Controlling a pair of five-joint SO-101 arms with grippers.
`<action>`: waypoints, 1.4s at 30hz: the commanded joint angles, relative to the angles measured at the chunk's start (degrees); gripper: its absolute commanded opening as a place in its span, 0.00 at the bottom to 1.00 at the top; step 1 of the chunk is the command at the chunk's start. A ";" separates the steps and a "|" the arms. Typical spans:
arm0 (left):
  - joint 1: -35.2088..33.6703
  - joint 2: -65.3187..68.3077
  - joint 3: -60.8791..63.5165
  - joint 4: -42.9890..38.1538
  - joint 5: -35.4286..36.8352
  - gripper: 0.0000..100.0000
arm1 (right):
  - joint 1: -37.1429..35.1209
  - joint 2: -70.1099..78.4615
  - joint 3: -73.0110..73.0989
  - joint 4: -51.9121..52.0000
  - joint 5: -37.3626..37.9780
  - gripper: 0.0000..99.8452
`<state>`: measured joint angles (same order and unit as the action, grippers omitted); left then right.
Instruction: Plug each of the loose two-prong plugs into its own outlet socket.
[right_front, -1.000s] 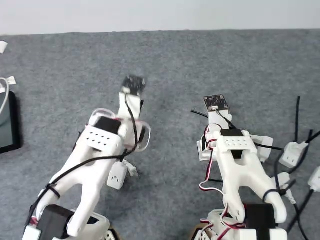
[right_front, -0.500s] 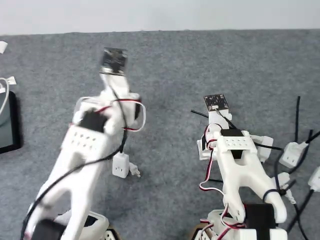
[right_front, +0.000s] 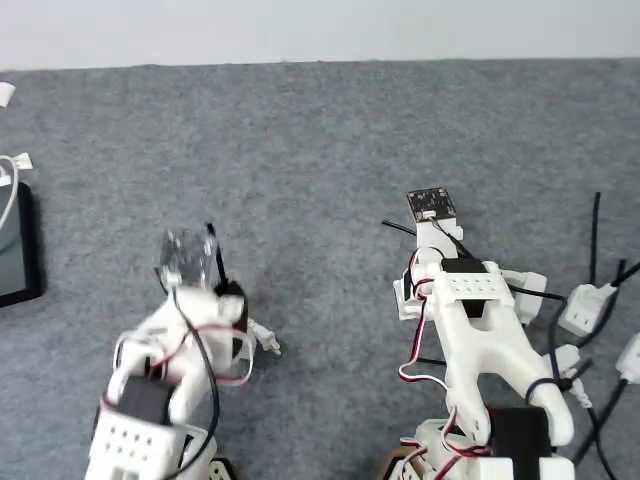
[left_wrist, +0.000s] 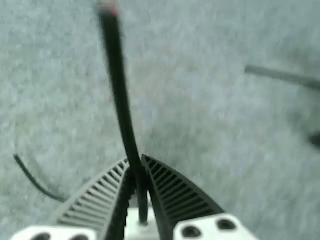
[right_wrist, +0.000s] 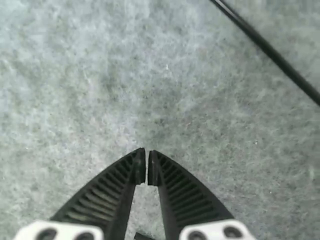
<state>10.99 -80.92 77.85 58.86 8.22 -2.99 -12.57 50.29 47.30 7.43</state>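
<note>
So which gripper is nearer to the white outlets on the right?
Right. The right gripper is inward of the white outlets; the left gripper, shut on a black cable, is much farther left.

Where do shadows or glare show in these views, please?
High view: even light on the grey carpeted table, faint shadow beside the white left arm, glare on the board at its top. Left wrist view: no hard shadow under the black ribbed left claw shut on a black cable. Right wrist view: even light under the shut right claw.
</note>
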 joint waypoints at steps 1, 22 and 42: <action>-0.53 -17.85 0.13 10.73 -4.48 0.02 | -0.75 0.04 -3.16 -0.84 0.70 0.01; -1.32 16.62 -53.93 36.84 -0.62 0.23 | -0.75 0.13 -3.16 -0.92 0.26 0.01; -0.79 47.56 -21.93 2.99 -0.26 0.23 | -1.54 0.13 -3.16 -0.92 0.70 0.01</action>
<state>9.93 -35.12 55.34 65.71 7.52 -3.87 -12.57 50.29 47.30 7.43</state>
